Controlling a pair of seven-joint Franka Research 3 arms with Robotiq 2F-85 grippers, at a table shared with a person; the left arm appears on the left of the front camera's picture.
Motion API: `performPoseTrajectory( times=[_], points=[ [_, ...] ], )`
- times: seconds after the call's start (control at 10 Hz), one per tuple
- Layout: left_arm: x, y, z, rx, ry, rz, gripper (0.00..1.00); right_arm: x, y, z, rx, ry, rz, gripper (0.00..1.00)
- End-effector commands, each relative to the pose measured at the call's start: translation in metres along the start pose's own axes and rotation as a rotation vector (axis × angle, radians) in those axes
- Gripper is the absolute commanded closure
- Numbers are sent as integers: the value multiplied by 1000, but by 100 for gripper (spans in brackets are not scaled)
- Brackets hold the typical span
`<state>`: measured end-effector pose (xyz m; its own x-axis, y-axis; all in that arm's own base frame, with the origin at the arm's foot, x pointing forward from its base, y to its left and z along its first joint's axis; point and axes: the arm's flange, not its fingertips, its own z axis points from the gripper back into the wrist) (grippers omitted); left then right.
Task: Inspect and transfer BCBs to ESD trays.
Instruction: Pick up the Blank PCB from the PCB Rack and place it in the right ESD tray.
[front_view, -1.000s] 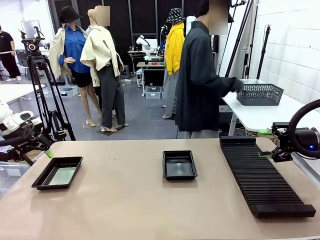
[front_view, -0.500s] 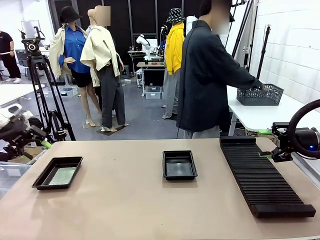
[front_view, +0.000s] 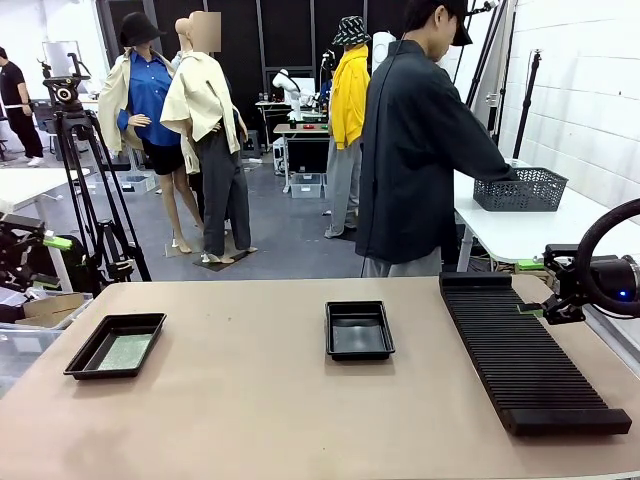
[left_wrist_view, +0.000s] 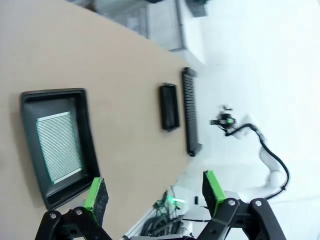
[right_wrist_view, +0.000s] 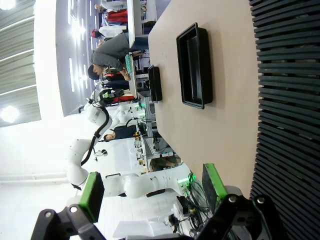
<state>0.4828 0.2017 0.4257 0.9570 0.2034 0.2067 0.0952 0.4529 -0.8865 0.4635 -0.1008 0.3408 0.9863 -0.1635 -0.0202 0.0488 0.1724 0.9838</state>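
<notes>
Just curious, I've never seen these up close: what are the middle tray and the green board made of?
The tray looks like moulded black plastic, semi-gloss: its floor shows soft reflections. The board looks like matte green circuit-board laminate, pale and speckled, though that's uncertain.

Left gripper hangs far out on the robot's left, jaws spread wide, green pads well apart. Right gripper sits low on the right, fingers parted just as wide, aimed inward across the middle, I think.
</notes>
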Motion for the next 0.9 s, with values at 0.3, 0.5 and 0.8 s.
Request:
performPoseTrajectory(
  times=[0.3,0.5,0.8],
  points=[
    [-8,26,-13,-263,145,-129,0,-4,1,-2,-1,-4,-2,0],
    [-9,30,-12,-316,188,-124,0,-4,1,-2,-1,-4,-2,0],
    [-7,39,-14,-375,282,-119,0,-4,1,-2,-1,-4,-2,0]
  ],
)
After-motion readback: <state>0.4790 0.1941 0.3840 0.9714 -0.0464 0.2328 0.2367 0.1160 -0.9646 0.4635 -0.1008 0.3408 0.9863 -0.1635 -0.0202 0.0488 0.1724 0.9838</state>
